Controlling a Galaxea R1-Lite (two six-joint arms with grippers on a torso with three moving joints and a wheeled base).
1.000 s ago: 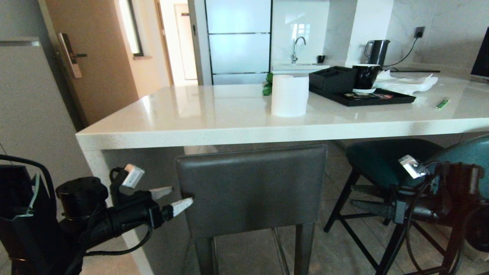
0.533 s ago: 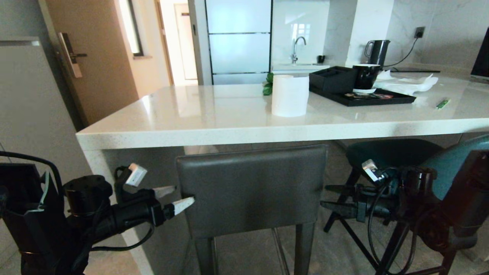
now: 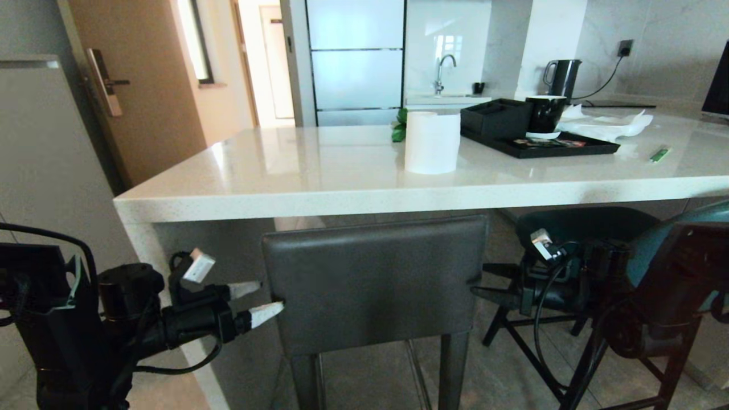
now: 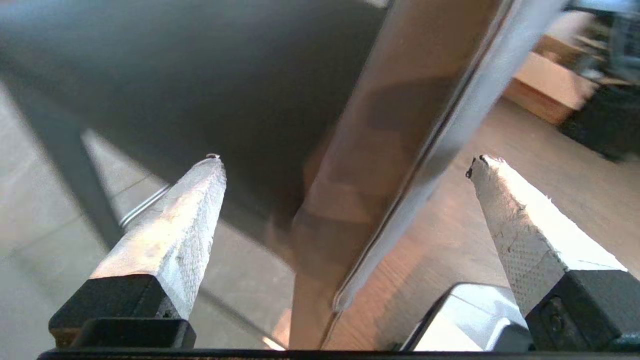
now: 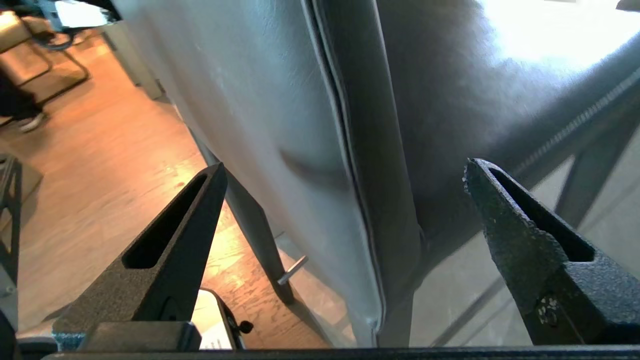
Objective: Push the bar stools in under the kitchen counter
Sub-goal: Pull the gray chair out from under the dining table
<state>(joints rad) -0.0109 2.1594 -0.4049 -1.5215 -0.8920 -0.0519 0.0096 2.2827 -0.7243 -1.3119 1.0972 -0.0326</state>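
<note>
Beside grey stool (image 3: 373, 285): both hands (image 3: 259, 302) (image 3: 481, 282) released, flanking backrest; teal stool (image 3: 586, 233) right, counter (image 3: 342, 182) overhead.

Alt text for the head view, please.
Two open grippers flank the backrest of the dark-grey stool under the white counter: the left gripper at its left edge, the right gripper at its right edge. A teal stool stands to the right.

A square-backed stool (image 3: 373, 282) sits under the counter (image 3: 342, 188) (a paper roll (image 3: 431, 142) on top), a second stool (image 3: 592, 233) right of it, possibly less tucked in.
</note>
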